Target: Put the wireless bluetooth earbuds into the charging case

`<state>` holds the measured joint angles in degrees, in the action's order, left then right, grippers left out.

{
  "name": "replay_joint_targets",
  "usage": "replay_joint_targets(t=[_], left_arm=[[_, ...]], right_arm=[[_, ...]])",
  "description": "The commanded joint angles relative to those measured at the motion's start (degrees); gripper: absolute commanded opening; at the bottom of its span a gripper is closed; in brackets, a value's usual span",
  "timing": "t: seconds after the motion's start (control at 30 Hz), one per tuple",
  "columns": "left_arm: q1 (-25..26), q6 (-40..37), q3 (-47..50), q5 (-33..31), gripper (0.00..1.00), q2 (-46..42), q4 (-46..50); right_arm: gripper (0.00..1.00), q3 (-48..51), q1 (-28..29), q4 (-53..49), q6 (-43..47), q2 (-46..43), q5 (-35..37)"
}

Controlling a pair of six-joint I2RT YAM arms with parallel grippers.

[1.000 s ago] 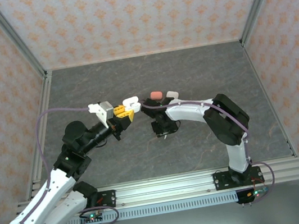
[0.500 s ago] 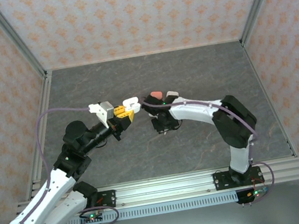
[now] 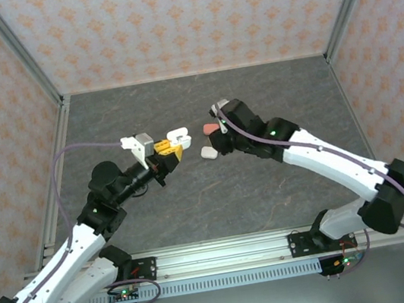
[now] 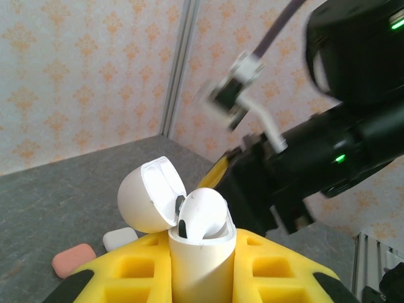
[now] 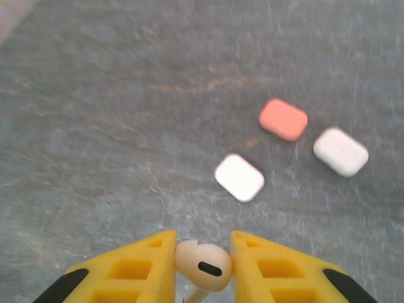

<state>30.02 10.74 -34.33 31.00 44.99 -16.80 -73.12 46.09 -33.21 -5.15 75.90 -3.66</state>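
Observation:
My left gripper (image 4: 201, 268) is shut on a white charging case (image 4: 201, 252), held upright between its yellow fingers (image 4: 136, 268). The lid (image 4: 148, 196) is flipped open and one white earbud (image 4: 203, 211) sits in the case. From above, this case (image 3: 176, 135) hangs over the table's middle at the left gripper (image 3: 165, 151). My right gripper (image 5: 202, 268) is shut on another white earbud (image 5: 203, 265), its stem pointing down. It hovers above the table, and from above the right gripper (image 3: 220, 138) is just right of the held case.
A coral case (image 5: 283, 119) and two closed white cases (image 5: 239, 177) (image 5: 341, 151) lie on the grey table (image 5: 95, 126) ahead of the right gripper. From above, the coral case (image 3: 210, 129) and one white case (image 3: 208, 152) lie between the grippers.
The right arm has stretched out and lifted its gripper with the earbud, uncovering a white case on the table. The left arm has barely moved.

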Motion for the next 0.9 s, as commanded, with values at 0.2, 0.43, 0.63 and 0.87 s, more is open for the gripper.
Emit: replay_joint_targets(t=[0.2,0.43,0.63,0.87], left_arm=[[0.70,4.01,-0.29,-0.29,0.00,2.76,-7.54],[1.66,3.77,-1.07,-0.07,0.00,4.38,-7.99],[1.97,3.84,-1.09,-0.15,0.00,4.75,-8.33],[2.06,3.72,-1.18,-0.22,0.00,4.78,-8.39]], right_arm=[[0.27,-0.03,-0.20,14.74,7.11,-7.78,-10.65],[0.27,0.93,-0.12,21.91,5.15,-8.98,-16.78],[0.27,-0.57,0.45,21.80,5.06,-5.96,-17.95],[0.27,-1.32,1.20,19.32,5.45,-3.35,-17.75]])
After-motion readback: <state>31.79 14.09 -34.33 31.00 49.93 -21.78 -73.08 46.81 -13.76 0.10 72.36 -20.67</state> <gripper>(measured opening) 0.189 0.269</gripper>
